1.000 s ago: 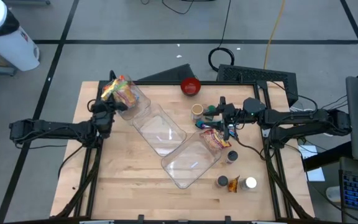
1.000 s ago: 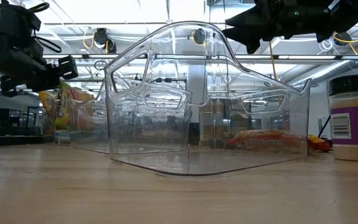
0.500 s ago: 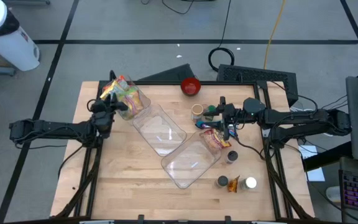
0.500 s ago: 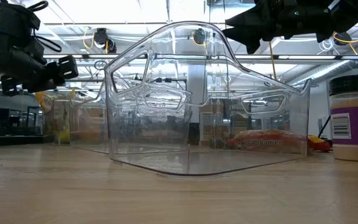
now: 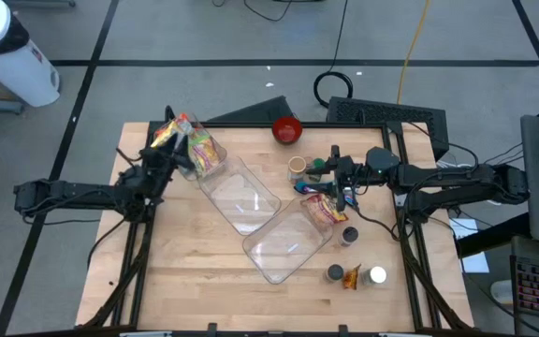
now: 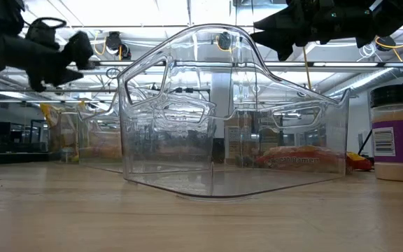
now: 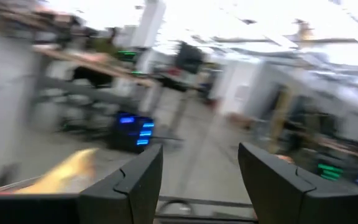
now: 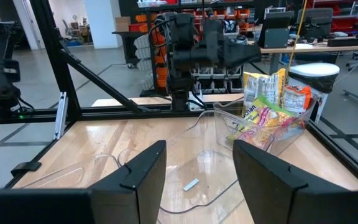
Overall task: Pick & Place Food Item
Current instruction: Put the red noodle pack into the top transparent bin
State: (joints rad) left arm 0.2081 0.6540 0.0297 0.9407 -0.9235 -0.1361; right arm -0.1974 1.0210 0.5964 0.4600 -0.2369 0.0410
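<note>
Colourful snack bags (image 5: pixel 187 140) (image 8: pixel 269 109) lie in the clear bin (image 5: pixel 211 161) at the table's far left, leaning on its wall. My left gripper (image 5: pixel 168 156) (image 7: pixel 201 163) hovers just left of that bin, open, tipped upward, with nothing between its fingers. My right gripper (image 5: pixel 333 180) (image 8: pixel 197 168) hangs open and level above the table's right side, also holding nothing. Below it a ramen packet (image 5: pixel 324 210) (image 6: pixel 296 158) lies in the far end of the near clear bin (image 5: pixel 286 247).
A third clear bin (image 5: pixel 244 195) lies between the two others. A red bowl (image 5: pixel 287 129) stands at the far edge. Spice jars (image 5: pixel 349 234) (image 5: pixel 335 273) (image 5: pixel 375 275) stand near right. Bare wood lies at the near left.
My left gripper has opened, risen a little and tipped its fingers upward, away from the far-left bin. The yellow snack bag that stood high beside it has sunk lower in that bin. My right arm has kept still.
</note>
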